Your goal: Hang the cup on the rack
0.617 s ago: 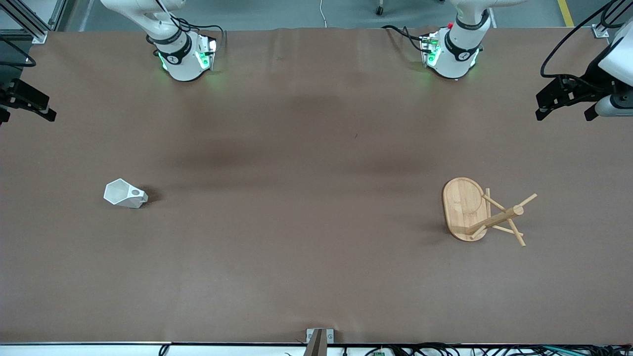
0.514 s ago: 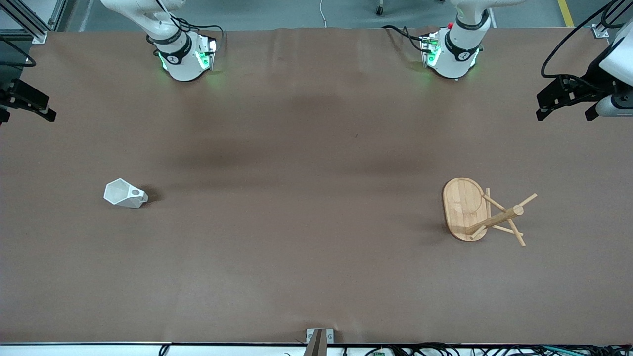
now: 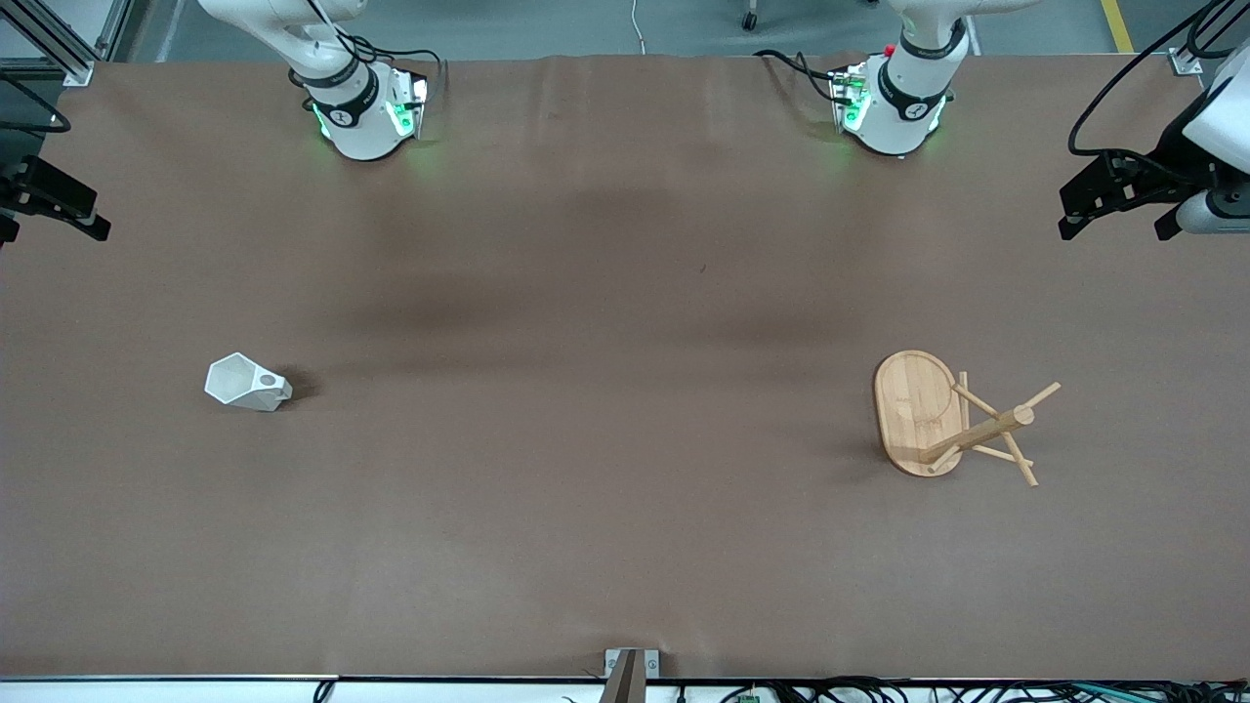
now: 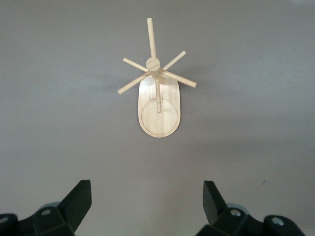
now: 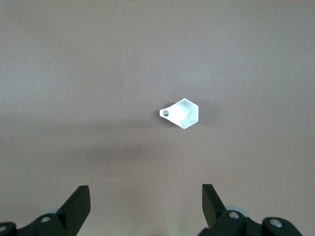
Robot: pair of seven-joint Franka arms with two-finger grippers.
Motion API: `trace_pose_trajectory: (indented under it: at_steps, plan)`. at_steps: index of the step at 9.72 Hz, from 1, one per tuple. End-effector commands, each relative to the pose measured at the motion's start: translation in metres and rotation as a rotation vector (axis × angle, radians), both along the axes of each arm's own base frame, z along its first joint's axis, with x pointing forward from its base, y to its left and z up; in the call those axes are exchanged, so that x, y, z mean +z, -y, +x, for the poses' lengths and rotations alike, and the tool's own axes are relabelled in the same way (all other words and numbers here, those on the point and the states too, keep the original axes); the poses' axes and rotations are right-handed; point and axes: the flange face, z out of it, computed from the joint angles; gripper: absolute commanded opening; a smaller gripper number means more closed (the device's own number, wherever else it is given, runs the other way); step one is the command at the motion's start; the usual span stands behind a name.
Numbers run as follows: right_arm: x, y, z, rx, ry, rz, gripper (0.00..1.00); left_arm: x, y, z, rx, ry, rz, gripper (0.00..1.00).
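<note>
The white faceted cup (image 3: 246,382) stands upright on the brown table toward the right arm's end, handle block with its round hole toward the table's middle. It also shows in the right wrist view (image 5: 182,113). The bamboo rack (image 3: 942,417) stands upright toward the left arm's end and shows in the left wrist view (image 4: 157,93). My left gripper (image 4: 147,196) is open and empty, high over the table, apart from the rack; it shows at the front view's edge (image 3: 1116,227). My right gripper (image 5: 145,196) is open and empty, high and apart from the cup, at the other edge (image 3: 51,232).
The table (image 3: 625,293) is covered with a plain brown sheet. The two arm bases (image 3: 363,112) (image 3: 894,103) stand along its edge farthest from the front camera. A small metal bracket (image 3: 630,669) sits at the nearest edge.
The left arm's hand has stayed still at the view's edge. The cup and the rack have not moved.
</note>
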Motion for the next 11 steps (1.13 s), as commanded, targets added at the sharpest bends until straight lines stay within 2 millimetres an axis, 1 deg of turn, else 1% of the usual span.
trace_pose_trajectory:
  at_steps: [1,2,3,5,6,7,8,9,10,11]
  plan:
    - [-0.003,0.0,-0.003,-0.013,0.008,-0.013,1.0,-0.017,-0.001,0.006,-0.001,-0.038,0.002,1.0]
    - [-0.006,0.003,0.0,-0.014,0.017,-0.014,1.0,-0.023,-0.001,0.009,0.0,-0.049,0.0,1.0]
    - [-0.011,0.005,0.004,-0.015,0.011,-0.015,1.0,-0.024,-0.001,0.01,0.002,-0.05,0.001,1.0]
    - [-0.033,0.018,0.013,-0.029,0.011,-0.016,1.0,-0.026,0.004,0.012,-0.002,-0.055,-0.004,1.0]
    - [-0.052,0.035,0.016,-0.01,0.016,-0.017,1.0,-0.029,0.005,0.013,-0.005,-0.06,-0.003,1.0]
    - [-0.075,0.055,0.017,-0.011,0.02,-0.019,1.0,-0.029,0.004,0.014,-0.003,-0.058,-0.005,1.0]
    - [-0.094,0.069,0.017,-0.017,0.028,-0.021,1.0,-0.028,0.002,0.014,0.0,-0.057,-0.006,1.0]
    - [-0.113,0.074,0.021,-0.013,0.026,-0.022,1.0,-0.028,0.002,0.015,0.0,-0.055,-0.008,1.0]
    - [-0.138,0.092,0.026,-0.018,0.012,-0.022,1.0,-0.029,0.002,0.015,0.0,-0.057,-0.008,1.0]
    - [-0.163,0.106,0.032,-0.008,0.019,-0.029,1.0,-0.029,0.002,0.015,0.0,-0.057,-0.009,1.0]
